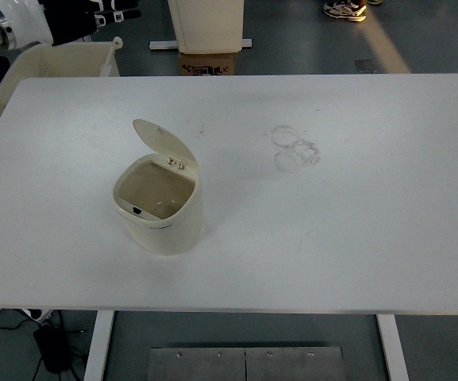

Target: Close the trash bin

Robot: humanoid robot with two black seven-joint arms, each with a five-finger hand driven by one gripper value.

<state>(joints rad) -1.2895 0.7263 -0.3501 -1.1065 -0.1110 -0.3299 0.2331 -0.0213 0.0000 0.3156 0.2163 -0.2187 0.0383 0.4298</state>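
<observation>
The trash bin [159, 208] stands on the left half of the desk [356, 238], nearer the near edge than the far one, well in from the left edge. Its lid [165, 143] is up — hinged at the far side of the rim and tilted back, the underside facing the opening. So the task has not begun in any visible way: the lid must be brought down onto the rim, and nothing is touching it.

The bin's inside looks bare, a tan cavity with no rubbish that can be made out; a small dark latch sits at the near rim.

The left arm [22, 20] shows only at the far left corner of the view, beyond the desk's far edge and well apart from the bin. Dark fingers [113, 11] point rightward near the top edge, seemingly stretched out and holding nothing. The right hand is out of view.

Past the desk's far left corner stands a cream tub [62, 59] — its contents cannot be told. Faint ring marks [294, 148] stain the desk right of the bin.
</observation>
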